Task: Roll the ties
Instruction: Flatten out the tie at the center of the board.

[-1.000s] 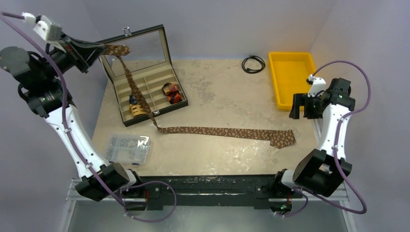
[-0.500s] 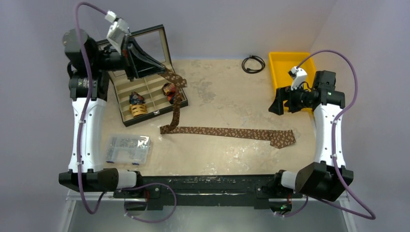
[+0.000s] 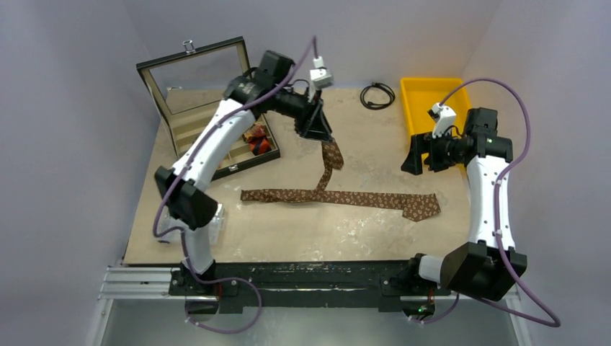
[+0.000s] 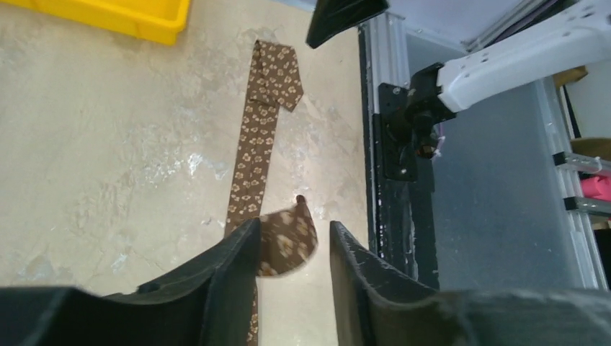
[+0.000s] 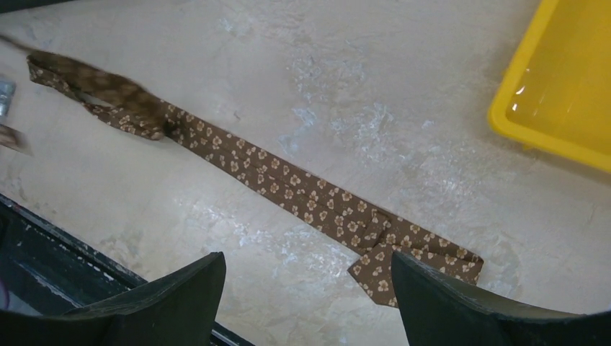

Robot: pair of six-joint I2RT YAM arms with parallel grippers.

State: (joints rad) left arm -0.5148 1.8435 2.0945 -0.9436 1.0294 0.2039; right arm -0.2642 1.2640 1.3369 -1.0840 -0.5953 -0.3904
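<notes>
The brown tie [image 3: 360, 198] lies flat across the middle of the table [image 3: 310, 238], wide end [image 3: 421, 207] to the right. Its narrow end [image 4: 287, 245] rises into the left gripper [image 4: 293, 229], whose fingers stand slightly apart with the fabric loose between them. The right gripper [image 5: 306, 263] hovers wide open, empty, above the wide end. The cloth looks light, limp and slick — likely to sag and slide — so a pinch close to one tip seems best.

Bright even light, faint shadows, glare patches on table [image 5: 238, 238], tie [image 5: 288, 189] end blurred
</notes>
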